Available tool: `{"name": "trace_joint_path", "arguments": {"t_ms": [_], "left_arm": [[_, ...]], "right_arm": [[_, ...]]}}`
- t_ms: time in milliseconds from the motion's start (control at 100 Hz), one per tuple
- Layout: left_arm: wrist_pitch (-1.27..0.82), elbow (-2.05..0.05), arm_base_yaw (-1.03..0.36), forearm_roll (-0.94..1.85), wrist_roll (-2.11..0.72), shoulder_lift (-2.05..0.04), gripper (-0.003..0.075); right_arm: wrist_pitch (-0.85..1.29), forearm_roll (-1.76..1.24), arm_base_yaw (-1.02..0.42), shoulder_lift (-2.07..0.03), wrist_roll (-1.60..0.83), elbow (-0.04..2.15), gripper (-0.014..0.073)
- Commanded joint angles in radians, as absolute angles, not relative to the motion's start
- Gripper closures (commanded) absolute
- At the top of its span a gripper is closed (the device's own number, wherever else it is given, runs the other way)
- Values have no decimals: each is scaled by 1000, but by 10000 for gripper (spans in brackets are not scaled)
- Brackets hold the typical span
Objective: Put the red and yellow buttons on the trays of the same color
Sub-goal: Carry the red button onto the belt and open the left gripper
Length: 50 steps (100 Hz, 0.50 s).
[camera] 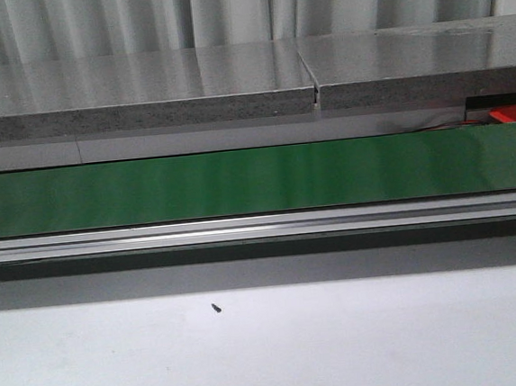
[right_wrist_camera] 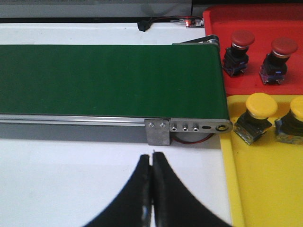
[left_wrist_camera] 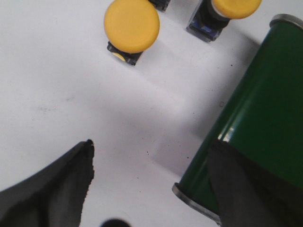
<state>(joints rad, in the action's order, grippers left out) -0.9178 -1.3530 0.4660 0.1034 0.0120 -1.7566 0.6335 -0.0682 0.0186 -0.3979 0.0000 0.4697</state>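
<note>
Two yellow buttons (right_wrist_camera: 256,122) with domed caps sit on dark bases; left hand (left_wrist_camera: 151,184) spread, right hand (right_wrist_camera: 152,163) clenched.

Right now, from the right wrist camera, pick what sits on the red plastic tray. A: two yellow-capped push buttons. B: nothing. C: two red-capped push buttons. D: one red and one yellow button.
C: two red-capped push buttons stand on the red plastic tray, while the yellow-capped buttons sit on the yellow tray.
</note>
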Motion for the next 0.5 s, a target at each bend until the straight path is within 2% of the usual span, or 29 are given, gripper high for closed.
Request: {"name": "trace_joint_path", "arguments": {"t_ms": [0, 490], "left_arm": [[-866, -1390, 469, 108, 9, -1743, 248], [-932, -1635, 470, 92, 9, -1968, 248]], "right_arm": [[568, -73, 19, -400, 0, 494, 661], [568, -73, 19, -400, 0, 494, 661]]}}
